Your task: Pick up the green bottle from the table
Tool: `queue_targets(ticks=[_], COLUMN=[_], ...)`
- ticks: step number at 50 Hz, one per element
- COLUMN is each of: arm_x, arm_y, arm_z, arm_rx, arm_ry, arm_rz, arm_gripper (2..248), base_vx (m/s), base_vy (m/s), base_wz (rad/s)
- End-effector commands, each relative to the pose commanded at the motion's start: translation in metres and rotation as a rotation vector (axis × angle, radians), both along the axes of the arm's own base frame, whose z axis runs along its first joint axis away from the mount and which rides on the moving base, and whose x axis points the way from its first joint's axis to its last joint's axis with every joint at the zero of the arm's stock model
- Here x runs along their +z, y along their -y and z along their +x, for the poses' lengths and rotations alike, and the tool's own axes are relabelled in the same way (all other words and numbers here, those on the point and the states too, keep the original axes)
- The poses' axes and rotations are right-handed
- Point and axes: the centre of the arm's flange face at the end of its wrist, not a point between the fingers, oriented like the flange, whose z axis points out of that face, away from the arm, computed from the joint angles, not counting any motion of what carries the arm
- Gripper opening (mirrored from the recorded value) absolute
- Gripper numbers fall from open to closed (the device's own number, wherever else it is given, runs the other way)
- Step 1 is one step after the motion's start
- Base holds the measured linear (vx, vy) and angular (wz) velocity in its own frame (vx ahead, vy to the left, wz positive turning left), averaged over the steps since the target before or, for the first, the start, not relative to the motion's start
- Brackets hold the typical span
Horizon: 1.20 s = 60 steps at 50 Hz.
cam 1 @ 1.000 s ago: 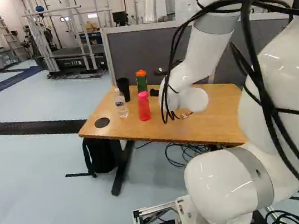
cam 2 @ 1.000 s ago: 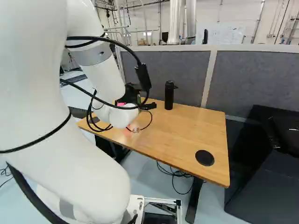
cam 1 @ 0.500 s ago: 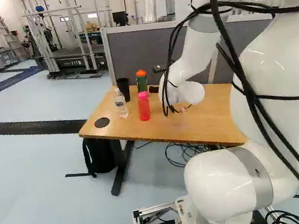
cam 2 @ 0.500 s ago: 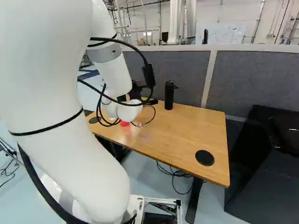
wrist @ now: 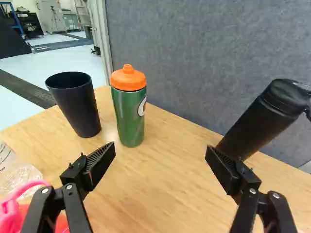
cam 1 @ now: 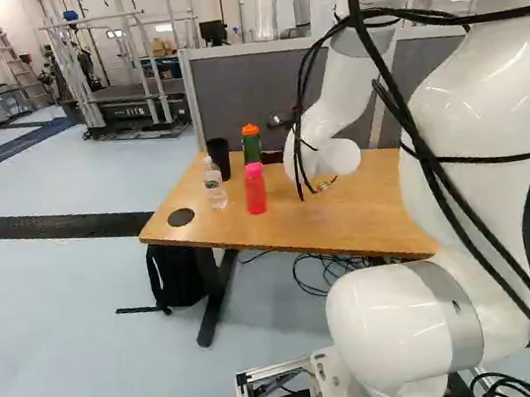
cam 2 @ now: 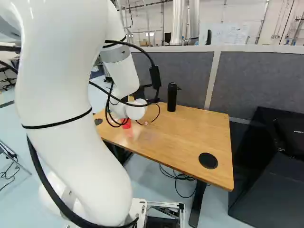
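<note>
"Are your jaws closed on anything?"

"No, my jaws stand wide apart, nothing gripped."

"Where's the green bottle (wrist: pixel 129 116)?"

"Upright on the counter (wrist: pixel 167 184), ahead of my jaws and untouched, nearer the line of one jaw than the other. Its orange lid (wrist: pixel 128 80) is on."

"And around it?"

"The black cup (wrist: pixel 77 104) stands just beside it, ahead of that same jaw and farther out to its side. The pink-lidded bottle (cam 1: pixel 255 192) and the clear bottle (cam 1: pixel 214 184) are out past that jaw too. The black bottle (wrist: pixel 260 124) stands beyond my other jaw."
</note>
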Motion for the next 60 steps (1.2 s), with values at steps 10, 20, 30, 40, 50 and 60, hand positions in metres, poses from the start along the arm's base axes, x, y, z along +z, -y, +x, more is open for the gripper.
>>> queue_targets(ticks=[10, 20, 30, 40, 50, 60], arm_x=[-0.001, -0.002, -0.004, -0.006, -0.009, -0.012], arm_y=[0.003, 0.009, 0.015, 0.017, 0.013, 0.01], arm_z=[0.009, 0.018, 0.028, 0.043, 0.061, 0.079], arm_rx=[0.047, 0.094, 0.148, 0.205, 0.27, 0.333], arm_ry=[0.001, 0.001, 0.001, 0.004, 0.011, 0.018], arm_rz=[-0.023, -0.049, -0.078, -0.104, -0.13, -0.157], arm_gripper=[247, 247, 247, 247, 247, 247], base_vx=[0.0, 0.0, 0.0, 0.0, 0.0, 0.0], base_vy=[0.0, 0.0, 0.0, 0.0, 0.0, 0.0], base_wz=[0.0, 0.0, 0.0, 0.0, 0.0, 0.0])
